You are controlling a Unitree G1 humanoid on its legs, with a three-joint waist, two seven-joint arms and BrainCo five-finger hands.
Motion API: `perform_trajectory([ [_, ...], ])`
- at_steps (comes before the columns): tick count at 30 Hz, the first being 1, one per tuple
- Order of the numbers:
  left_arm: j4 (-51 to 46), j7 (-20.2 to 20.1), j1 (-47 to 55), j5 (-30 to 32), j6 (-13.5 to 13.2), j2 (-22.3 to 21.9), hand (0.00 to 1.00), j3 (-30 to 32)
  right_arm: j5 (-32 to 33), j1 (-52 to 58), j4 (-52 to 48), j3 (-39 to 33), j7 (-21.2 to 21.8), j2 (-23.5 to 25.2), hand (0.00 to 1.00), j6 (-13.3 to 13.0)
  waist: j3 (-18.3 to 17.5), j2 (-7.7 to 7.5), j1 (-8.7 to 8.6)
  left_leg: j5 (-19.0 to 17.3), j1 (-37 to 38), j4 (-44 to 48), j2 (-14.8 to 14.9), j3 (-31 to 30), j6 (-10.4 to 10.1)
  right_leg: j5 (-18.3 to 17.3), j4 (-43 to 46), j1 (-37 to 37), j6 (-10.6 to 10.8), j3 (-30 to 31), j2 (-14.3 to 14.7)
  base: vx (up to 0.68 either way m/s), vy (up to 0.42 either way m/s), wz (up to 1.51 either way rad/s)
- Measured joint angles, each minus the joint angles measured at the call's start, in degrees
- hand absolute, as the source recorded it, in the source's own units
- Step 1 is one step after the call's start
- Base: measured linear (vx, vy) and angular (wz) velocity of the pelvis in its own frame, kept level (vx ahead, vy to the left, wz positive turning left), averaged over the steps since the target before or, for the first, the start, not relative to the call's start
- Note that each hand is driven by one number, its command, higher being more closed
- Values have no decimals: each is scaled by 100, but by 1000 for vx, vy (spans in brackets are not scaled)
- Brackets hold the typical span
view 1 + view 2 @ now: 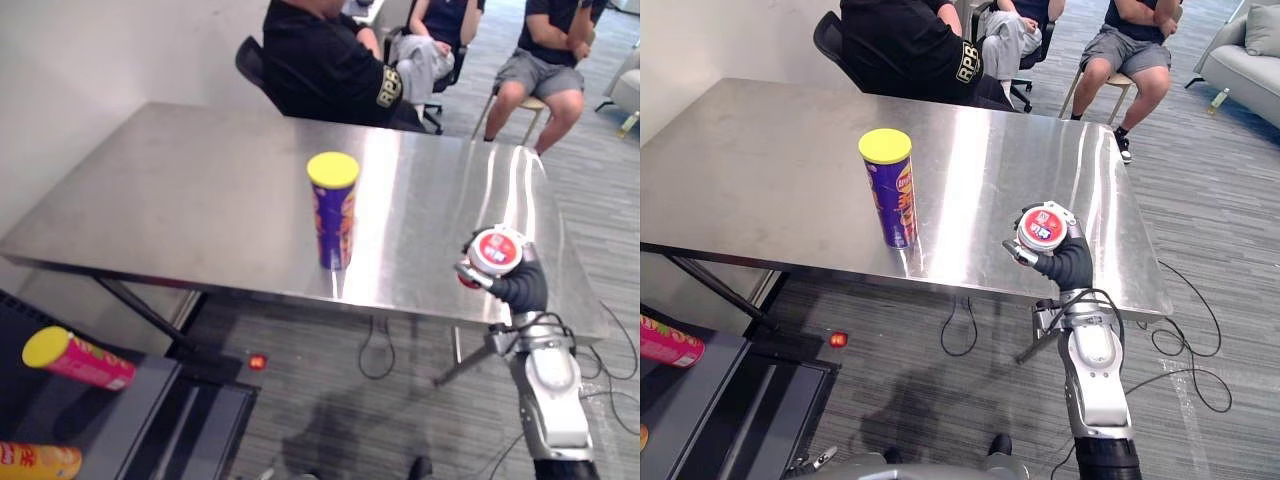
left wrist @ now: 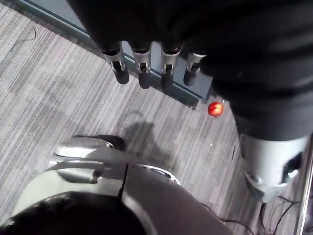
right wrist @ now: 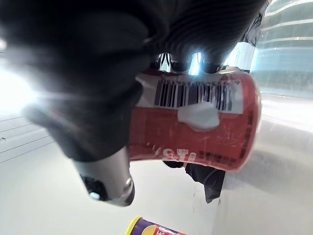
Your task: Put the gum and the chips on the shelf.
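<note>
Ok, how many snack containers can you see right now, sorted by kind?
Chip tubes: 3, the purple tube upright on the table, plus the pink tube and orange tube standing on the shelf.
Gum: 1, the gum tub held in the right hand.
Total: 4.

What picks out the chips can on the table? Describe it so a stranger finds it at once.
Start at the steel table. Near the middle of its front edge a tall chips can stands upright. Its purple body and yellow lid set it apart from the red gum tub in the right hand and the pink can standing on the dark shelf.
</note>
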Motion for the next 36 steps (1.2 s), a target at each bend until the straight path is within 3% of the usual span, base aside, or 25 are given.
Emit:
perform_trajectory([
  [4, -4, -163, -35, -435, 49, -7, 0, 83, 165, -224, 42, 406, -9, 0, 100, -3, 33, 47, 2, 73, -644, 373, 76, -552, -49, -90, 158, -186, -52, -461, 34, -134, -80, 65],
  [6, -11, -161, -135, -464, 55, -34, 0, 71, 166, -565, 214, 539, -24, -9, 100, -24, 59, 107, 7, 359, -1106, 346, 77, -1149, -158, -141, 161, -297, -137, -1061, 86, -130, -134, 150],
  [7, -28, -151, -187, -459, 53, -71, 0, 16, 167, -732, 300, 539, -52, -9, 100, -23, 108, 185, 98, 584, -1237, 98, 120, -1354, -267, -235, 282, -387, -284, -1367, 128, -145, -159, 151],
  [8, -22, -144, -193, -459, 78, -112, 0, 40, 157, -799, 287, 545, -85, 0, 100, -16, 153, 259, 222, 580, -1253, -313, 331, -1070, -280, -255, 314, -380, -347, -1658, 174, -189, -212, 133],
  [9, 12, -132, -190, -463, 91, -130, 0, 93, 150, -802, 259, 531, -124, -12, 100, -16, 149, 320, 250, 567, -1267, -454, 456, -764, -164, -234, 269, -341, -373, -1901, 218, -151, -198, 132],
  [10, 60, -106, -199, -464, 101, -168, 0, 163, 150, -803, 207, 447, -164, -18, 100, -21, 147, 338, 226, 539, -1279, -545, 608, -280, 177, -216, 110, -237, -402, -2258, 240, -111, -155, 153],
  [12, 227, -102, -202, -472, 123, -205, 0, 394, 137, -921, 243, 189, -306, -55, 100, -12, 166, 350, 233, 590, -1614, 602, 1023, 1058, 483, -306, 231, -208, -608, -2927, -19, -67, -63, 145],
  [13, 224, -101, -146, -472, 125, -231, 0, 437, 137, -918, 239, 151, -325, -63, 100, -12, 164, 353, 224, 654, -1599, 985, 1105, 1288, 585, -334, 337, -201, -628, -3029, -84, -35, -8, 83],
  [14, 213, -101, -29, -472, 128, -299, 0, 472, 136, -893, 207, 63, -357, -120, 100, -13, 118, 477, 220, 979, -1520, 1366, 1239, 1609, 754, -366, 505, -170, -621, -3190, -102, -54, 60, 128],
  [15, 80, -114, 41, -461, 138, -388, 0, 438, 136, -845, 143, -115, -413, -111, 100, -47, 87, 579, 19, 1293, -1570, 1002, 1099, 1692, 606, -515, 618, -156, -651, -3327, -114, -102, 79, 144],
  [16, 19, -122, 48, -447, 125, -362, 0, 458, 135, -810, 142, -216, -413, -96, 100, -48, 46, 498, -55, 1506, -1525, 515, 934, 1581, 521, -530, 451, -145, -681, -3344, -106, -143, 118, 160],
  [17, 7, -147, -16, -433, 121, -310, 0, 630, 126, -736, 146, -307, -395, -39, 100, -44, 5, 424, -16, 1231, -1355, 341, 872, 1574, 573, -466, 235, -108, -623, -3625, -124, -94, 94, 100],
  [18, 53, -166, -16, -402, 203, -336, 0, 710, 126, -656, 157, -302, -394, -9, 100, -28, 3, 444, -24, 753, -1286, 940, 1128, 1924, 383, -450, 456, -133, -608, -3813, -165, -41, 106, 88],
  [19, 67, -176, 6, -399, 201, -364, 0, 751, 126, -578, 154, -308, -398, 8, 100, -21, 9, 479, -50, 768, -1155, 897, 1182, 2028, 262, -450, 547, -104, -608, -3906, -190, -23, 174, 93],
  [20, 68, -187, 23, -391, 200, -420, 0, 834, 126, -422, 152, -390, -394, -1, 100, -9, -19, 570, -107, 809, -997, 452, 1098, 1987, 4, -450, 713, -78, -608, -4101, -243, -46, 210, 81],
  [23, 83, -191, 12, -345, 201, -374, 0, 899, 116, -346, 56, -488, -386, 18, 100, 0, -2, 516, -105, 885, -982, -351, 785, 1981, -97, -468, 1083, -215, -585, -4449, -520, -135, 252, 77],
  [25, 114, -145, 18, -338, 223, -361, 0, 920, -30, -344, 21, -453, -377, 48, 100, 1, 20, 405, -67, 1000, -958, -704, 473, 1914, -5, -464, 1380, -292, -581, -4522, -869, -133, 235, 46],
  [29, 125, -92, 83, -345, 235, -305, 0, 915, -158, -333, 11, -365, -400, 217, 100, 11, 79, 285, -51, 940, -866, -817, 154, 1992, 117, -385, 1637, -283, -475, -4428, -1274, -81, 165, 13],
  [32, 100, -93, 56, -358, 224, -165, 0, 883, -257, -292, 18, -141, -394, 233, 100, 42, 134, 148, -15, 953, -855, -850, 110, 1991, 121, -279, 1458, -281, -414, -4357, -1217, -21, 86, -2],
  [36, 47, -105, 57, -354, 224, -191, 0, 885, -314, -263, 58, -49, -351, 229, 100, 57, 125, 129, 106, 1064, -783, -964, 117, 1989, 142, -228, 1307, -263, -410, -4298, -1092, 47, -2, -4],
])
